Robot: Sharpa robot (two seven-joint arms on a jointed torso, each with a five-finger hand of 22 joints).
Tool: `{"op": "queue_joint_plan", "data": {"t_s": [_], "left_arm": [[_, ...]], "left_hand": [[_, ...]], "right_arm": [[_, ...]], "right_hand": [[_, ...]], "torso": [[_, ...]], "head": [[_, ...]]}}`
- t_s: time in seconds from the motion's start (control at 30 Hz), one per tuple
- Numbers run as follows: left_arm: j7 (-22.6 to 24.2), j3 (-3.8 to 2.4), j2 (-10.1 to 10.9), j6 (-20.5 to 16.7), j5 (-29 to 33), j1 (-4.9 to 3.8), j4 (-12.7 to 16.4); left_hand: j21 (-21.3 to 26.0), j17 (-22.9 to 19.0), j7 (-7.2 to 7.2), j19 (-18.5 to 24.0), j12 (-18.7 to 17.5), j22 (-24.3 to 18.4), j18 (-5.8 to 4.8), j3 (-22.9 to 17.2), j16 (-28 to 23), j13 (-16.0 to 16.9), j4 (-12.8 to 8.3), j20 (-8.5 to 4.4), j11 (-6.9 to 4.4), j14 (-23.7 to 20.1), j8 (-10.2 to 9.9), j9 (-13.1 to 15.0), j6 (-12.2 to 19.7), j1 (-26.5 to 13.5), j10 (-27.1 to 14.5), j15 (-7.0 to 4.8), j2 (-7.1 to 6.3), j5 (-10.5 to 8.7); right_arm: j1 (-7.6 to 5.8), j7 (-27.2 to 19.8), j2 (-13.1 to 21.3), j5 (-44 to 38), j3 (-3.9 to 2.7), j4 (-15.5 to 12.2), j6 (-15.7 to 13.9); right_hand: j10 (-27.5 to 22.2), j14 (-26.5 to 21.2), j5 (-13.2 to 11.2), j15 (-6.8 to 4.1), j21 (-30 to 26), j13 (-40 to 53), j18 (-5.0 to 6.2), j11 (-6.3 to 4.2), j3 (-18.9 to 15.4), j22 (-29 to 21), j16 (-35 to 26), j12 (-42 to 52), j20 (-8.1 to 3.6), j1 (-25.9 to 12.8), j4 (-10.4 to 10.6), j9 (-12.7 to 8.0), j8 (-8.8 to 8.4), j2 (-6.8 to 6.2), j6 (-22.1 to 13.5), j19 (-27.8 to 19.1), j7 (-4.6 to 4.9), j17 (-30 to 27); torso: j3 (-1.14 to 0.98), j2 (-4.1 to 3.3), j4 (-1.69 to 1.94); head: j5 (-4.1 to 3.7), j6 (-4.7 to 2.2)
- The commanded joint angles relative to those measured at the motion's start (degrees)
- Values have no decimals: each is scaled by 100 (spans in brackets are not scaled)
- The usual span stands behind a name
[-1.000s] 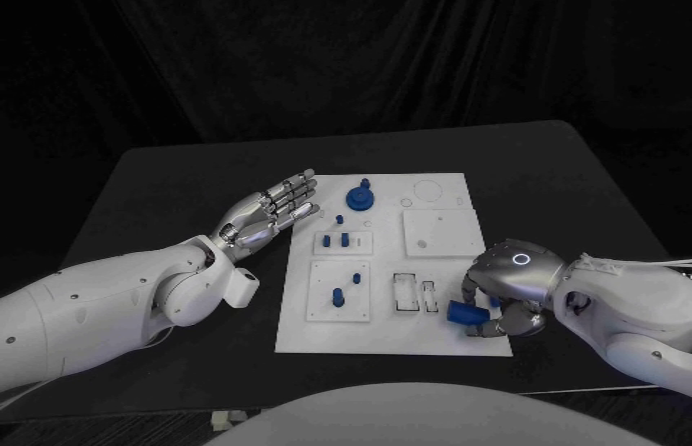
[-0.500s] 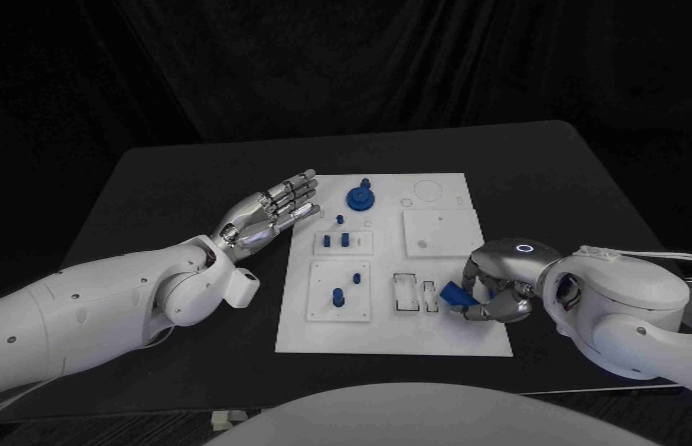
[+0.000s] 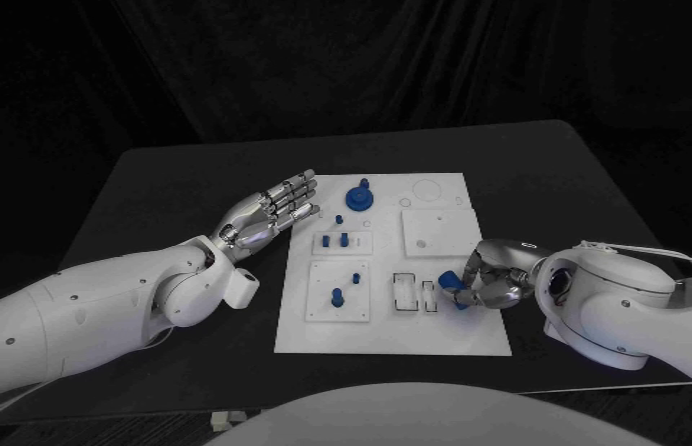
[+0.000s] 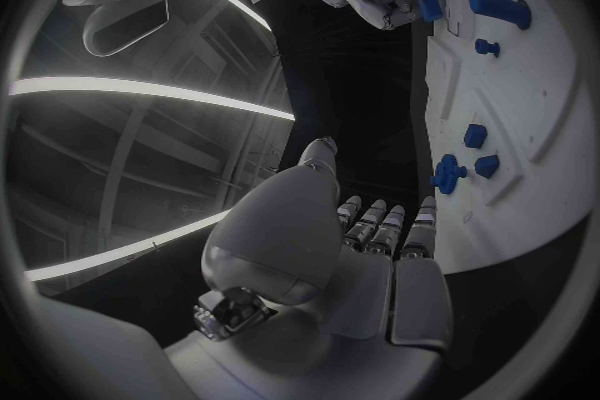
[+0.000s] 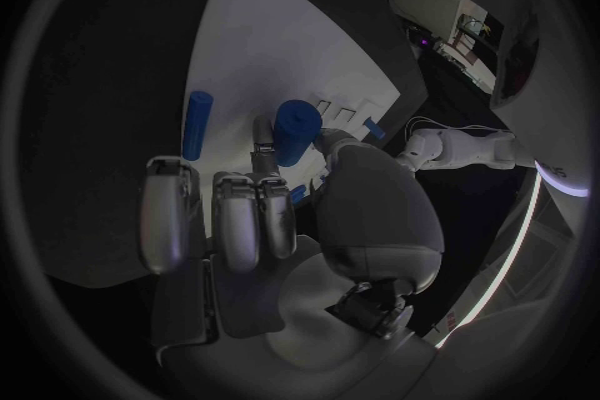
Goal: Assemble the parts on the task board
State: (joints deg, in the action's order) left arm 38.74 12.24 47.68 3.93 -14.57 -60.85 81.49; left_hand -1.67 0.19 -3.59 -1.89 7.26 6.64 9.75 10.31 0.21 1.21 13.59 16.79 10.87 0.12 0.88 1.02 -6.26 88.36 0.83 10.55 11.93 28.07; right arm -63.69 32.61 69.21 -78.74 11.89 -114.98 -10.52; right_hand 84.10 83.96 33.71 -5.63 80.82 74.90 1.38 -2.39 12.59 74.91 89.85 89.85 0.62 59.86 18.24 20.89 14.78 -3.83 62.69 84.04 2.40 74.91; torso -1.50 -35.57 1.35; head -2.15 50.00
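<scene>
I see the black surface (image 3: pixel 173 181) carrying the white task board (image 3: pixel 433 336). My left hand (image 3: pixel 270 212) hovers flat beside the board's left edge, fingers spread, holding nothing. My right hand (image 3: pixel 488 278) pinches a blue cylindrical part (image 3: pixel 451 283) over the board's right side, near the slotted recesses (image 3: pixel 414 293).

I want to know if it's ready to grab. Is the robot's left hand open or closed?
Open. The left hand lies beside the task board with its fingers stretched straight and nothing in it.
</scene>
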Motion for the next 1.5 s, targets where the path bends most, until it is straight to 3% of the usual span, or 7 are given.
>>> {"op": "queue_joint_plan", "data": {"t_s": [0.03,0.2,0.37,0.67,0.87,1.07,1.5], "left_arm": [[59,-5,-23,89,37,8,2],[54,-5,-37,112,37,10,-6],[51,-5,-26,120,37,11,-1],[35,-5,-19,134,37,12,0],[30,-5,-26,150,37,14,-7],[27,-5,-30,158,37,16,-12],[3,-5,-15,135,36,17,-2]], "left_hand": [[-17,-5,-42,-33,28,5,-29,13,3,6,-33,7,36,11,21,7,-2,60,-9,38,14,32],[-18,-6,-43,-34,22,5,-30,11,1,5,-35,7,35,9,22,7,-4,61,-11,37,15,33],[-18,-6,-43,-34,22,5,-30,11,1,5,-35,7,35,9,22,7,-4,61,-11,37,15,33],[-18,-6,-45,-34,22,4,-32,7,2,5,-39,7,33,10,21,7,-3,64,-12,36,17,35],[-18,-5,-46,-35,21,6,-33,4,2,4,-42,7,33,10,21,6,0,67,-13,35,18,36],[-18,-5,-46,-35,21,6,-33,4,2,4,-42,7,33,10,21,6,0,67,-13,35,18,36],[-20,-4,-113,-38,37,4,-46,-12,5,6,-67,7,8,11,32,15,-51,79,-15,25,17,42]], "right_arm": [[-7,265,-74,671,-3,67,-329],[-12,276,-206,927,-4,181,-319],[-14,288,-301,1026,-4,274,-343],[-18,291,-363,1079,-4,341,-293],[-96,283,-313,1084,-5,287,-336],[-470,306,-257,1086,-5,247,-69],[-1590,399,-706,1780,-6,913,1789]], "right_hand": [[590,604,-34,39,-61,1510,108,56,413,1170,13,15,44,-193,-179,20,13,-110,-83,152,25,1507],[590,601,-176,61,-85,1510,112,81,368,1164,7,15,68,-400,-172,57,-2,-127,-182,150,50,1497],[590,598,-814,86,-111,1510,116,109,295,1162,-1,15,95,-641,-170,141,9,-77,-314,153,78,1484],[590,592,-1287,105,-145,1510,121,131,181,1158,-16,15,112,-856,-179,224,27,-66,-448,152,103,1459],[590,594,-2048,109,-148,1510,120,135,-14,1163,-12,15,119,-1044,-157,315,112,-126,-504,161,106,1466],[590,599,-2134,97,-107,1510,108,123,-597,1182,3,15,107,-1370,-161,451,272,-140,-573,189,92,1490],[590,590,-2643,158,-249,1510,136,196,-1282,1142,-19,15,158,-1380,-155,531,273,-72,-964,134,178,1454]], "torso": [[0,1,-3],[-1,2,-3],[1,1,-4],[-1,0,8],[-2,2,1],[0,0,-6],[0,6,1]], "head": [[-9,0],[-9,0],[15,0],[4,0],[14,0],[11,0],[99,0]]}}
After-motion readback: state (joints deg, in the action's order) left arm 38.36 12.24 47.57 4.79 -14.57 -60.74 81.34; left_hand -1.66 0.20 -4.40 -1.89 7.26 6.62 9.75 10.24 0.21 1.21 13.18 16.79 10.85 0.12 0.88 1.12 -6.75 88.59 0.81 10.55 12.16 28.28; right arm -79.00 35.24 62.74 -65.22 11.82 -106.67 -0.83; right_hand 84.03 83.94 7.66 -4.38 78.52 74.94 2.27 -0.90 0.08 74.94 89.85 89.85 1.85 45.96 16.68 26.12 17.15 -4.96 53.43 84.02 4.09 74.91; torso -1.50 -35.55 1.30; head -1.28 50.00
